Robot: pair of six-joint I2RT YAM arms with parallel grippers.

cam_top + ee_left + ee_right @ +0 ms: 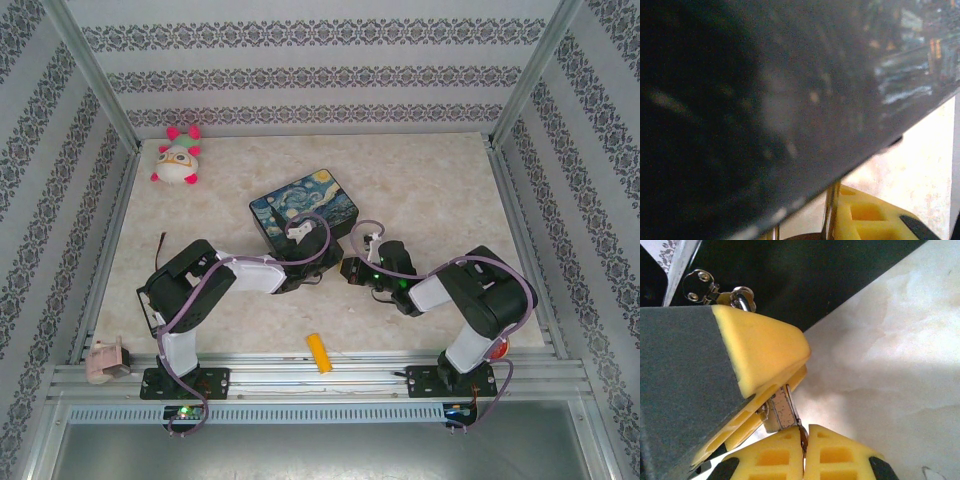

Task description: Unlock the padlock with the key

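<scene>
My right fingers (835,457), pinched together on the key (802,437), aim it at the padlock (781,412) just ahead, slightly left; my left fingers (765,347) clamp that padlock.

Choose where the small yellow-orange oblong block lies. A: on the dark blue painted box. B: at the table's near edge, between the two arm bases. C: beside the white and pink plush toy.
B: the small yellow-orange oblong block lies at the near edge of the marble-patterned table, between the left arm base and the right arm base.
</scene>
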